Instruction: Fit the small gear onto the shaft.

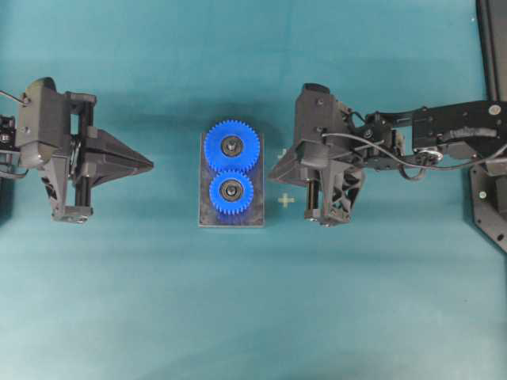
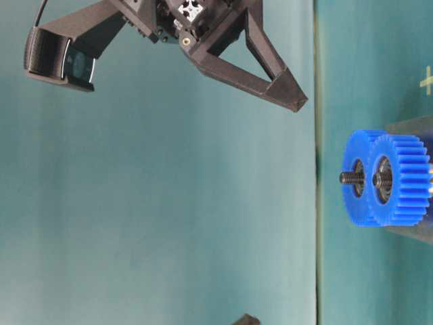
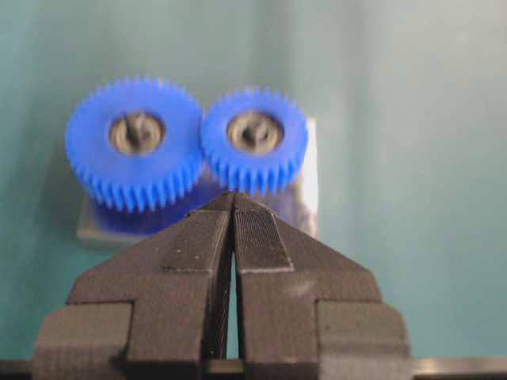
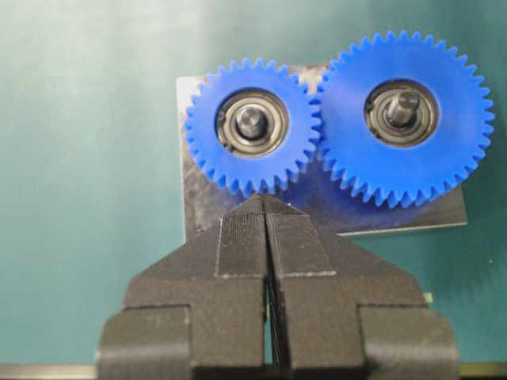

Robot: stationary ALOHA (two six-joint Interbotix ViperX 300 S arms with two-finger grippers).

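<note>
two blue gears [image 1: 232, 169], one plate [image 1: 207, 218], two hands [image 1: 150, 165]

Even, bright light; soft shadows on the teal table [image 1: 119, 301]. Left wrist view: gears blurred, fingers [image 3: 194, 245] sharp.

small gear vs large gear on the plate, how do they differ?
The small gear is narrower across than the large gear, with fewer teeth. In the overhead view the small gear sits nearer the plate's bottom edge, the large gear at its top. Both are bright blue, on pegs, teeth meshed.
</note>
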